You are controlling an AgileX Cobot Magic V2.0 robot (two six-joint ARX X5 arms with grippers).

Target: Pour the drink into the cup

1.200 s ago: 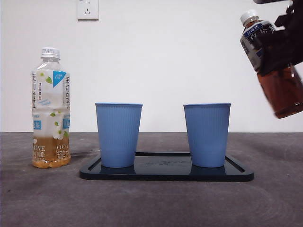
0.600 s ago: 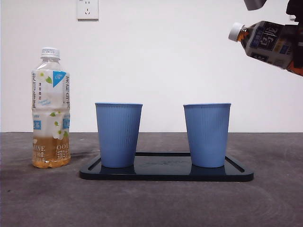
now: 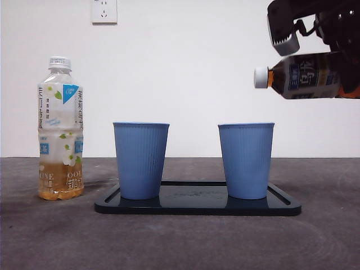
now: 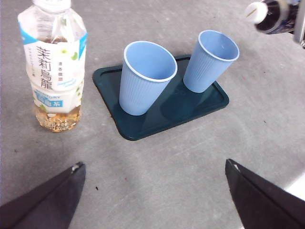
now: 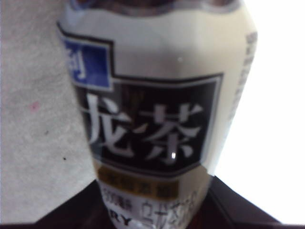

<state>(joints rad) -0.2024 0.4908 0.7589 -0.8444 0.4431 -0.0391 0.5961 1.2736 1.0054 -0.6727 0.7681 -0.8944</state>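
1. Far left, the jasmine tea bottle (image 3: 60, 128) stands upright on the grey table (image 3: 180, 242), white cap on, untouched, well clear of the tray at its 3 o'clock.
2. The left gripper (image 4: 152, 200) waits high over the table with its jaws spread wide, holding nothing.
3. Centre stage: a dark tray (image 3: 197, 205) carries two blue ribbed cups, the left cup (image 3: 140, 160) and the right cup (image 3: 246, 160), both upright, apart, and both look empty from above.
4. Up at 1 o'clock from the right cup, the oolong tea bottle (image 3: 304, 76) lies nearly level in the air, its white cap (image 3: 260, 77) pointing to 9 o'clock, just above the rim's right side.
5. The right gripper (image 3: 343, 56) is clamped on that bottle's body.
6. My call: this is the tilt-to-pour step. The cap looks to be on, so nothing can flow; next the mouth needs centring over the right cup.
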